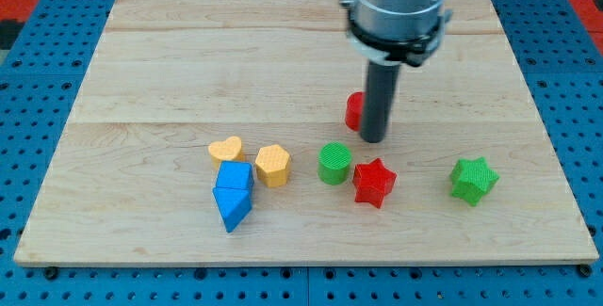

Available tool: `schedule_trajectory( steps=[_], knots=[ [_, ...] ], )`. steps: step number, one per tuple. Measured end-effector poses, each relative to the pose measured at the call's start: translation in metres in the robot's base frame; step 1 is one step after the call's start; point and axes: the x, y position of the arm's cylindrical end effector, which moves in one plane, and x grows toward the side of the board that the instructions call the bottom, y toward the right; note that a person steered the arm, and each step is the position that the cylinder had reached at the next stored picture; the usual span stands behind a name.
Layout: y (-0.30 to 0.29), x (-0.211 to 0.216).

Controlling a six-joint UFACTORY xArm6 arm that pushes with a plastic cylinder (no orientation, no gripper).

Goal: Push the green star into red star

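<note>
- Camera view: eight blocks lie on the wooden desk (141, 52), which sits on a blue pegboard (38, 80).
- Stars, two: the green star (473, 180) at the view's right, the red star (374, 182) near the middle; they lie well apart, with bare wood between them.
- One green cylinder (334, 163) touches or nearly touches the red star on its left side.
- One red block (354, 111) stands partly hidden behind the rod (377, 99); its shape cannot be made out.
- Yellow, two: a heart (226, 149) and a hexagon (272, 165), near each other.
- Two blue blocks pressed together, just below the heart and beside the hexagon.
- My tip (373, 140) rests just above the red star and to the upper right of the green cylinder, well to the left of the green star.
- This arm has no jaws; it ends in the dark rod under a grey housing (396, 5).
- No writing, label or brand can be read anywhere.
</note>
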Motion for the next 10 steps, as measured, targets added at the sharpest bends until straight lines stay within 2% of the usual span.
schedule_trajectory(
  steps=[2,4,5,7,8,10],
  knots=[
    [0.102,0.033],
    [0.064,0.062],
    [0.104,0.074],
    [0.134,0.127],
    [0.092,0.108],
    [-0.030,0.045]
  ],
)
